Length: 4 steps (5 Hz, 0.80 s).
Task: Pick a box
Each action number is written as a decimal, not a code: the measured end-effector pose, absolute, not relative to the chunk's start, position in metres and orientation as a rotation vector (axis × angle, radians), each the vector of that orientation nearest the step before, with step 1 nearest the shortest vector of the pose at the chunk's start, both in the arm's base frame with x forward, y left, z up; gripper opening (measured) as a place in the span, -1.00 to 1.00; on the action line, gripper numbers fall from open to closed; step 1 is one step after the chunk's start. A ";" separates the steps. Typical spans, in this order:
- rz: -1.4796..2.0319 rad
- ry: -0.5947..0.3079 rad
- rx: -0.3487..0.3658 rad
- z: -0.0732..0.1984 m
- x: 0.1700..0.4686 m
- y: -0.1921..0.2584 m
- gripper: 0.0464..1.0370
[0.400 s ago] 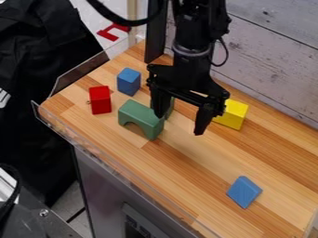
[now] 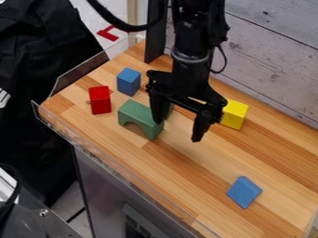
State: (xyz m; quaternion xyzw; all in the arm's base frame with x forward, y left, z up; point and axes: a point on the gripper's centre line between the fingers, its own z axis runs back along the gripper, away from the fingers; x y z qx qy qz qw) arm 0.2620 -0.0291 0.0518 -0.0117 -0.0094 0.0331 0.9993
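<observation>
Wooden worktop (image 2: 180, 172), striped planks. Tool (image 2: 177, 130): one, black, fingers spread, nothing gripped. Box, which one unspecified; likeliest the yellow block (image 2: 235, 115), just beside the tool, up and right in view, its near-left part masked by a finger, long axis uncertain. Green arch (image 2: 138, 116): left of the tool, long axis slanting down rightward. Second green piece (image 2: 170, 110): mostly hidden behind a finger, shape indeterminable

The tool (image 2: 177, 130) partly hides the yellow block (image 2: 235, 114) and green arch (image 2: 138, 111).
</observation>
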 end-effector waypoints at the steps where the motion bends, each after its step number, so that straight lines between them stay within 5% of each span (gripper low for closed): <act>1: 0.050 -0.022 -0.032 0.053 0.263 -0.035 0.93; 4: -0.128 0.012 -0.054 0.029 0.258 -0.093 0.93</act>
